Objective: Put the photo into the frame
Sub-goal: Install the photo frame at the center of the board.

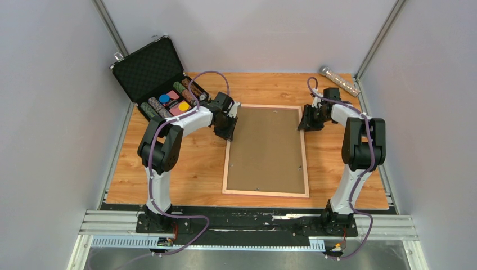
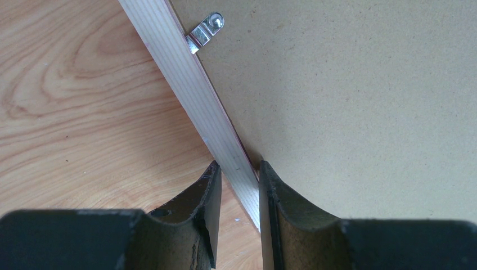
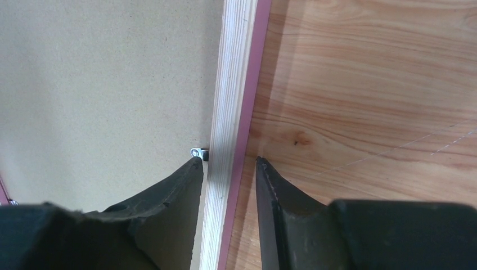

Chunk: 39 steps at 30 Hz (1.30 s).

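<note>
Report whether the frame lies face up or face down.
Face down: the frame shows its brown backing board and a metal clip upward, pink front against the table.

Plain grey walls (image 1: pixel 45 84) enclose a wooden tabletop (image 1: pixel 191 169); aluminium rails (image 1: pixel 107 224) front it.

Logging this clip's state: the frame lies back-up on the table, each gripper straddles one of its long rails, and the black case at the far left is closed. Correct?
No: the black case is open, as the top external view shows. Otherwise right: the frame lies back-up, and the left gripper and right gripper each straddle a long rail.
</note>
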Each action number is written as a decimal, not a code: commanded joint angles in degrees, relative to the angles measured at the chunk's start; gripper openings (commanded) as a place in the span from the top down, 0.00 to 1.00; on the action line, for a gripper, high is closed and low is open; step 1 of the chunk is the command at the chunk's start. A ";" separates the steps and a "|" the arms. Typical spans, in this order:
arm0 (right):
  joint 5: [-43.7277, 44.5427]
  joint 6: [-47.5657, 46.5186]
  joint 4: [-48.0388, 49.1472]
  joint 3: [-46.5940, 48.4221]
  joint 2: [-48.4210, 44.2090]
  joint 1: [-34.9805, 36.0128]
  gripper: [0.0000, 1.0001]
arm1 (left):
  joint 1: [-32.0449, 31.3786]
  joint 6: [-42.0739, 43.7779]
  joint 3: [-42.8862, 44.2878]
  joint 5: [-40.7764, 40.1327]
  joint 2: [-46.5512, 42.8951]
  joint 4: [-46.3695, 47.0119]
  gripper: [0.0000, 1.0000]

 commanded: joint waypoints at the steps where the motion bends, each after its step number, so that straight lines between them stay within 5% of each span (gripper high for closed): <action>1: 0.64 0.22 0.29 1.61 0.65 -0.23 0.62 | -0.40 1.14 -0.49 -0.24 2.97 0.61 1.00; 19: -1.95 4.92 0.27 4.61 4.66 -0.23 0.59 | -0.40 1.32 -0.50 -0.11 3.21 0.53 1.00; 39: 3.71 0.09 0.90 1.39 1.92 1.19 0.65 | -0.39 1.41 -0.15 -0.17 3.30 0.26 1.00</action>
